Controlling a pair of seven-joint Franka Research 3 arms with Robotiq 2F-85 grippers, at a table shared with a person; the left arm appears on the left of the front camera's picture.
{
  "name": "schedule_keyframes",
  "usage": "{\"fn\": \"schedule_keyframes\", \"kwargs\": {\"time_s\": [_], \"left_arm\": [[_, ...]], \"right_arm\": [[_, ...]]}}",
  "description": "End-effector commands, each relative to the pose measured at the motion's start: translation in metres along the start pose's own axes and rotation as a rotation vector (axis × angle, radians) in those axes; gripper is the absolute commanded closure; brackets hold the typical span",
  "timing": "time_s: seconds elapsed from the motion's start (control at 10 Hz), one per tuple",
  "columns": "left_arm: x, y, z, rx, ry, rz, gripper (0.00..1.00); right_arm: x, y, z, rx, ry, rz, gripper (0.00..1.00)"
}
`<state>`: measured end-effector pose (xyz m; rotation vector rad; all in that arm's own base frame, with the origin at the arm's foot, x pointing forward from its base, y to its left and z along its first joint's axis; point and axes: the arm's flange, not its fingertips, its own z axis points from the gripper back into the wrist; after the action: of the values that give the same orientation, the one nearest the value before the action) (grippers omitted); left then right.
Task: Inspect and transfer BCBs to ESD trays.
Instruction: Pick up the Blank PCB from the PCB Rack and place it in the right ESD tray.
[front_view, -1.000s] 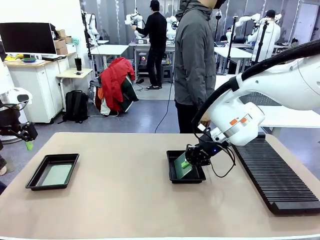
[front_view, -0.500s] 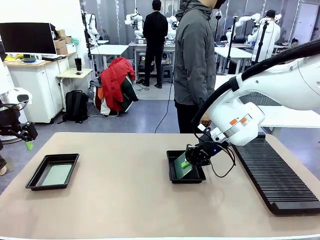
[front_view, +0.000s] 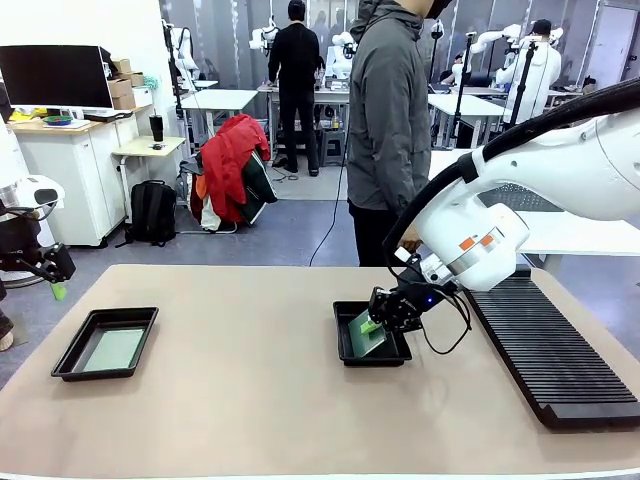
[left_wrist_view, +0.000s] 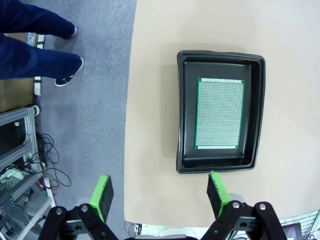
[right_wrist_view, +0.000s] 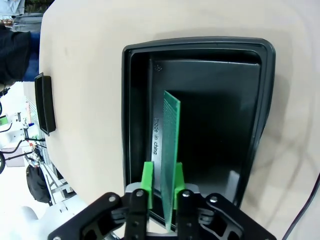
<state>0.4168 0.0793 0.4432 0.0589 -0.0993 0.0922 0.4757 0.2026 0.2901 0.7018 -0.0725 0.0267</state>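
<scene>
A green BCB (right_wrist_view: 171, 130) stands on edge, tilted, inside the right ESD tray (right_wrist_view: 200, 44), its lower edge on the tray floor. My right gripper (right_wrist_view: 163, 182) straddles it with the jaws slightly parted; one pad sits a little off the board. In the front view that BCB (front_view: 364, 336) leans in the right ESD tray (front_view: 341, 340) under my right gripper (front_view: 376, 322). A second BCB (left_wrist_view: 220, 114) lies flat in the left ESD tray (left_wrist_view: 220, 56), below my open, empty left gripper (left_wrist_view: 160, 187). My left gripper (front_view: 55, 282) hangs off the table's left edge, beside the left ESD tray (front_view: 70, 360).
A long black ribbed rack (front_view: 550, 350) lies along the table's right side. A person in a grey jacket (front_view: 390, 110) stands at the far edge behind the right tray. Bare tabletop spreads between the two trays.
My right gripper's jaws have eased apart on the board, and the board has tipped slightly lower in the tray. The left arm has not moved.
</scene>
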Motion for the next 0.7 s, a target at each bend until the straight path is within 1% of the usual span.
{"fn": "schedule_keyframes", "kwargs": {"time_s": [0.0, 0.1, 0.2, 0.3, 0.4, 0.5, 0.6], "left_arm": [[0.001, 0.0, -0.001, 0.001, -0.003, 0.001, 0.0], [0.001, 0.0, -0.001, 0.001, -0.003, 0.001, 0.0], [0.001, 0.0, -0.001, 0.001, -0.003, 0.001, 0.0], [0.001, 0.0, -0.001, 0.001, -0.003, 0.001, 0.0], [0.001, 0.0, -0.001, 0.001, -0.003, 0.001, 0.0], [0.001, 0.0, -0.001, 0.001, -0.003, 0.001, 0.0], [0.001, 0.0, -0.001, 0.001, -0.003, 0.001, 0.0]], "right_arm": [[0.0, 0.018, 0.002, -0.083, -0.004, -0.005, 0.75], [-0.001, 0.028, 0.004, -0.118, 0.002, 0.002, 0.46], [-0.001, 0.036, 0.006, -0.146, 0.005, 0.01, 0.56], [-0.001, 0.043, 0.009, -0.188, 0.009, 0.009, 0.27], [0.0, 0.05, 0.013, -0.253, 0.014, 0.012, 0.37], [0.002, 0.061, 0.019, -0.336, 0.018, 0.02, 0.08], [0.003, 0.069, 0.024, -0.396, 0.025, 0.017, 0.18]]}}
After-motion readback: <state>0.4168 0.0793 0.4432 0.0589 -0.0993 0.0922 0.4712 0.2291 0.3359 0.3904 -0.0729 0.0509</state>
